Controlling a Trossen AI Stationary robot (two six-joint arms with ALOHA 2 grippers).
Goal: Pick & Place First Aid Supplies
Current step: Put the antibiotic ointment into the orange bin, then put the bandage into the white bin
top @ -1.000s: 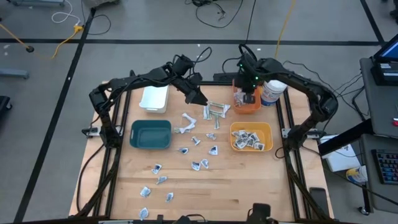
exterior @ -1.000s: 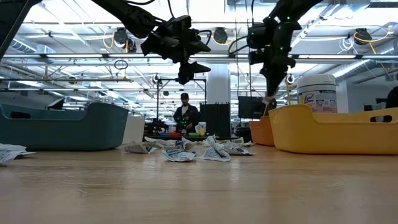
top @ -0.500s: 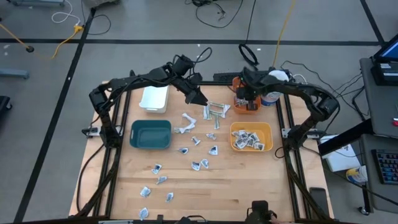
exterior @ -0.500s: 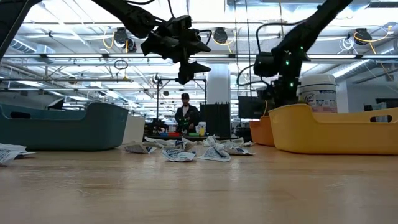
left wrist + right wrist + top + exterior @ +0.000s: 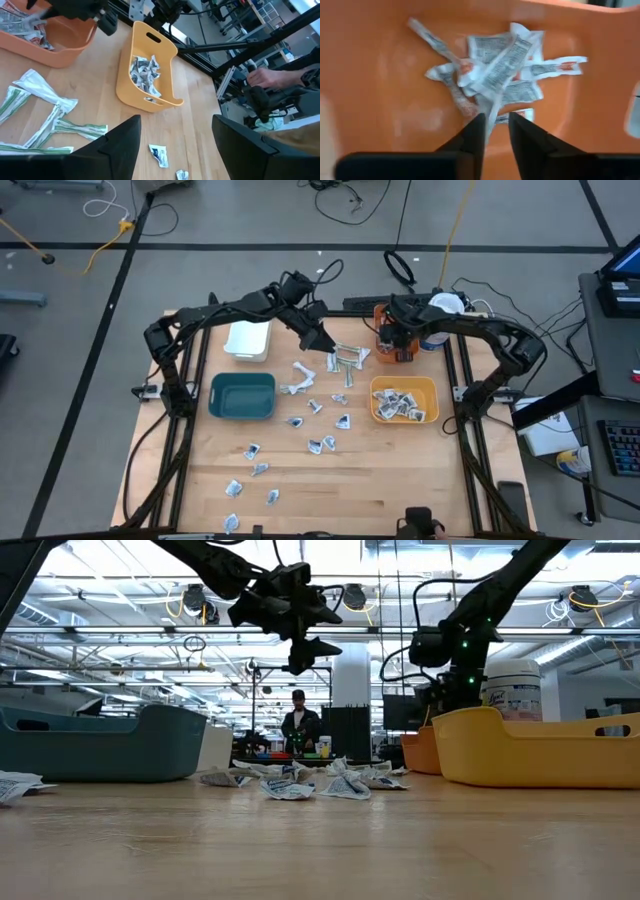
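My right gripper (image 5: 496,131) is down inside the orange bin (image 5: 397,352) at the table's far right, fingers slightly apart. It points at a heap of narrow printed packets (image 5: 505,75) on the bin's floor. My left gripper (image 5: 175,150) hangs open and empty above the far middle of the table. Under it lie green-and-white wrapped strips (image 5: 45,120). More first aid supplies (image 5: 320,408) lie scattered flat on the wooden table. Others fill the yellow bin (image 5: 404,400). In the low view the yellow bin hides my right fingers. My right gripper comes from above, slanting down into the orange bin. One narrow packet's end (image 5: 491,114) reaches between its fingertips, while the rest of that packet lies on the heap. Whether the fingers touch it I cannot tell.
A white bin (image 5: 248,338) and a teal bin (image 5: 242,396) stand at the left. A round white-lidded tub (image 5: 437,330) stands beside the orange bin. A person's hand (image 5: 270,77) shows beyond the table's right frame. Bare wood lies along the near edge.
My right gripper has sunk from above the orange bin down into it, tipping to point more steeply downward. It is still moving slowly.
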